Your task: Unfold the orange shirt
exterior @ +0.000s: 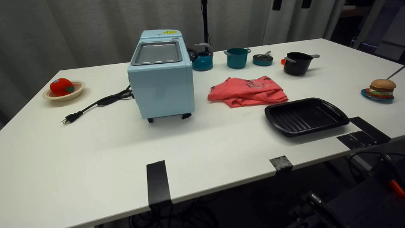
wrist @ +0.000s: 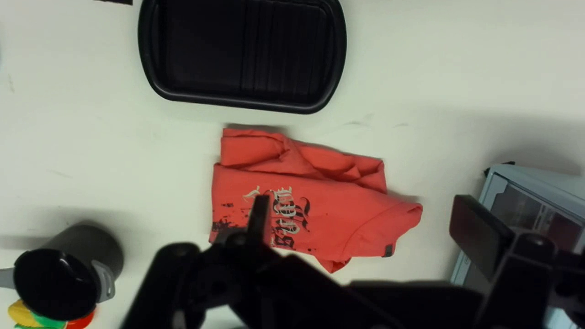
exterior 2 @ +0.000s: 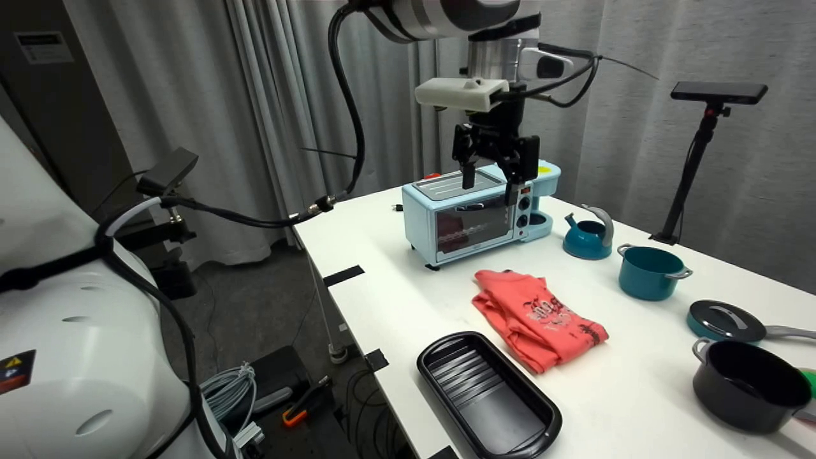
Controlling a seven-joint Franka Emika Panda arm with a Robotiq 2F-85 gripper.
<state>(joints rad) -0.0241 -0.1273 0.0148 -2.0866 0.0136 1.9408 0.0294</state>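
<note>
The orange-red shirt (exterior: 248, 91) lies folded and crumpled on the white table. It shows in both exterior views (exterior 2: 539, 319) and in the wrist view (wrist: 320, 205). Dark and white print is on its upper face. A sleeve end with a small dark tag points toward the toaster oven. My gripper (exterior 2: 489, 185) hangs high above the table, near the toaster oven in an exterior view. In the wrist view the gripper (wrist: 365, 219) has its fingers wide apart with nothing between them. One finger covers part of the shirt's print from the camera. The shirt is not touched.
A black baking pan (exterior 2: 491, 395) lies beside the shirt. A light blue toaster oven (exterior: 161, 85) stands on its other side. A teal kettle (exterior 2: 588, 237), a teal pot (exterior 2: 650, 274), a lidded pan (exterior 2: 723, 322) and a black pot (exterior 2: 749, 389) stand behind it.
</note>
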